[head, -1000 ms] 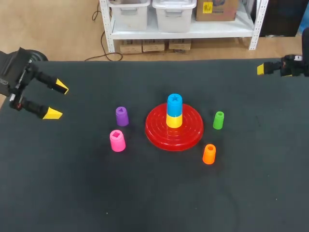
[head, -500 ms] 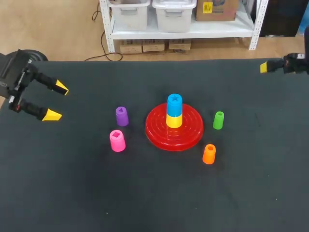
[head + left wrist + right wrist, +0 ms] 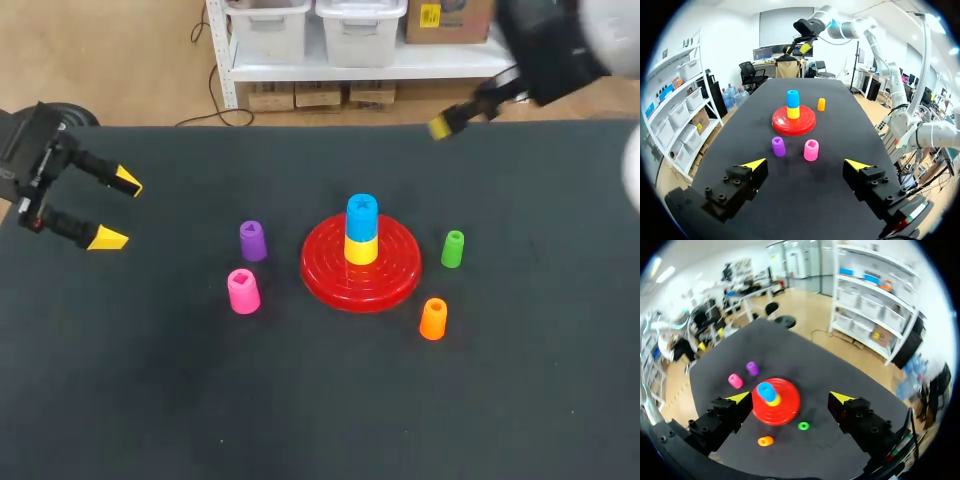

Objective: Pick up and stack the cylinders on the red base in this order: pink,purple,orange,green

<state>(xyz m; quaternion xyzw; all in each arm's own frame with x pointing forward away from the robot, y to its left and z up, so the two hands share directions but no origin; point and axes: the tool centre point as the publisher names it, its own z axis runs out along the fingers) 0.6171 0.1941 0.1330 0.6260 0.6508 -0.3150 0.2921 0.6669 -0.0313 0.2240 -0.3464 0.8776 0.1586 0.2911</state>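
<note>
The red base (image 3: 385, 280) lies mid-table with a blue cylinder (image 3: 361, 211) stacked on a yellow one (image 3: 361, 250). To its left stand the purple cylinder (image 3: 253, 241) and the pink cylinder (image 3: 243, 291). The green cylinder (image 3: 453, 248) and the orange cylinder (image 3: 433, 318) stand to its right. My left gripper (image 3: 117, 209) hovers open and empty over the table's left side, well short of the pink cylinder (image 3: 811, 150) and purple cylinder (image 3: 778, 146). My right gripper (image 3: 790, 398) is open and empty, high above the table, looking down on the base (image 3: 787, 407).
My right arm (image 3: 545, 45) hangs raised over the table's back right edge. Black tabletop (image 3: 300, 400) stretches wide in front of the base.
My right arm has swung from the table's far right edge up and in toward the back middle. The left arm and all cylinders have stayed put.
</note>
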